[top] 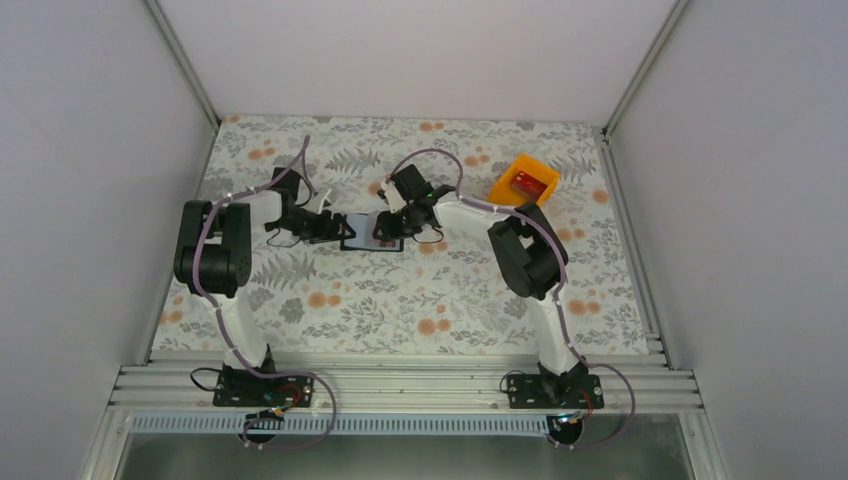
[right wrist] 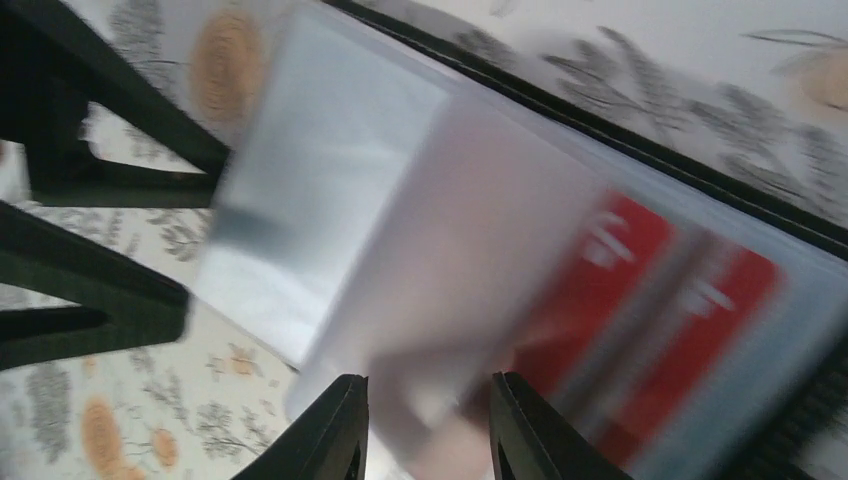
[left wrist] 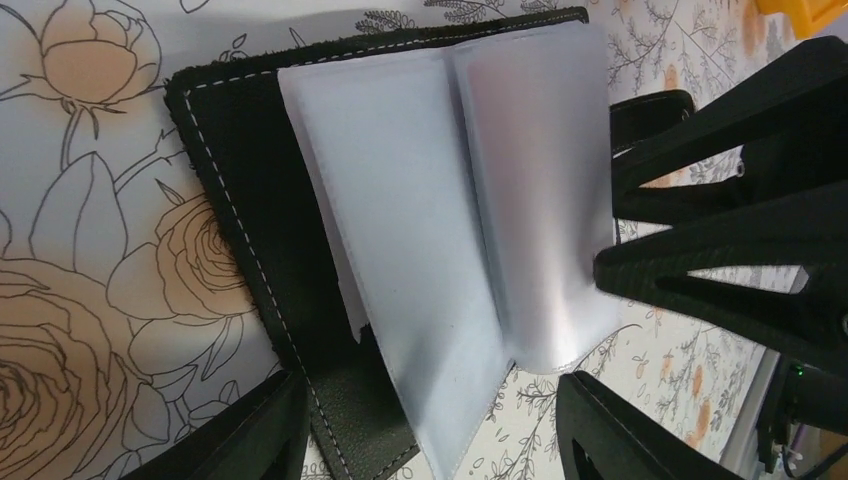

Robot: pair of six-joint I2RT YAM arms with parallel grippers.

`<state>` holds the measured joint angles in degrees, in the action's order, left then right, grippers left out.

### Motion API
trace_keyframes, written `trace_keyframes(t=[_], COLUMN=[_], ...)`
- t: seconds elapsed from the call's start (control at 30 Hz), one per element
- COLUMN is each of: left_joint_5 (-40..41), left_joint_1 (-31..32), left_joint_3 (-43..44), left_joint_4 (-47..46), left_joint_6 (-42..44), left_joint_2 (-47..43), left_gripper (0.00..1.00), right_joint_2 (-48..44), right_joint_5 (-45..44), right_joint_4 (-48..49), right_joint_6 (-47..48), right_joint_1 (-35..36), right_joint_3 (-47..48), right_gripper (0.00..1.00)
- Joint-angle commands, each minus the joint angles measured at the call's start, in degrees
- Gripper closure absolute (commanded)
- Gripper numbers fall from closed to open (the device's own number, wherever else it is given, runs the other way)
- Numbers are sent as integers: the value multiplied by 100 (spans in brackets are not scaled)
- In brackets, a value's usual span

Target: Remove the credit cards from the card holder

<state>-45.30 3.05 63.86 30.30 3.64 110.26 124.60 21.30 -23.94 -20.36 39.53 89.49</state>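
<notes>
Setting: white-walled enclosure; table (top: pixel 330 300) under a pale cloth printed with orange flowers and grey leaves.
Card holder: flat black stitched bifold wallet (left wrist: pixel 240 200), lying open at the centre of the top view, between the two grippers. Frosted grey-blue plastic sleeves (left wrist: pixel 400 220) fanned up from it like pages.
Left gripper (left wrist: pixel 430 380): black fingers spread wide at the bottom edge of the left wrist view, straddling the wallet's near corner. One finger just beside the stitched edge, the other clear of the sleeves.
Right gripper (right wrist: pixel 425 380): fingers a little apart at the bottom of the right wrist view, one sleeve's lower corner lying between them. Contact with the pads impossible to tell through the motion blur.
Credit cards: thin red rectangular cards with white marks (right wrist: pixel 650 290), inside the sleeves, right of the right gripper's fingertips.
Orange bin: small orange plastic tray (top: pixel 510 172), upper right of the top view, well apart from the wallet, with a red card (top: pixel 530 183) lying in it.
Hard to make out: number of cards behind the frosted plastic, smeared by blur. In the top view, parts of the wallet covered by the two grippers.
</notes>
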Motion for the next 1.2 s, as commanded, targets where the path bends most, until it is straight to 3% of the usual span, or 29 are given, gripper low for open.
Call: trace_keyframes(t=[0.0, 0.2, 0.33, 0.67, 0.87, 1.0, 1.17], left_joint_5=[-79, -121, -162, 238, 314, 219, 420], left_joint_1=[47, 51, 47, -489, -1011, -851, -334], left_joint_3=[-22, -50, -2, 177, 292, 104, 444], left_joint_4=[22, -25, 45, 325, 423, 297, 562], left_joint_6=[66, 43, 81, 362, 336, 329, 474], left_joint_2=[267, 417, 453, 75, -69, -284, -644], left_gripper=[41, 60, 62, 48, 44, 31, 31], right_joint_2=[377, 388, 429, 558, 84, -498, -256], right_joint_5=[1064, 1697, 1841, 1756, 701, -91, -298], right_joint_4=[403, 872, 1072, 864, -227, -505, -1000], right_joint_6=[-127, -346, -416, -306, 328, 342, 548], right_joint_1=[84, 81, 88, 143, 51, -329, -701], right_joint_3=[323, 314, 440, 897, 1370, 607, 407], right_gripper=[66, 65, 65, 60, 56, 52, 52])
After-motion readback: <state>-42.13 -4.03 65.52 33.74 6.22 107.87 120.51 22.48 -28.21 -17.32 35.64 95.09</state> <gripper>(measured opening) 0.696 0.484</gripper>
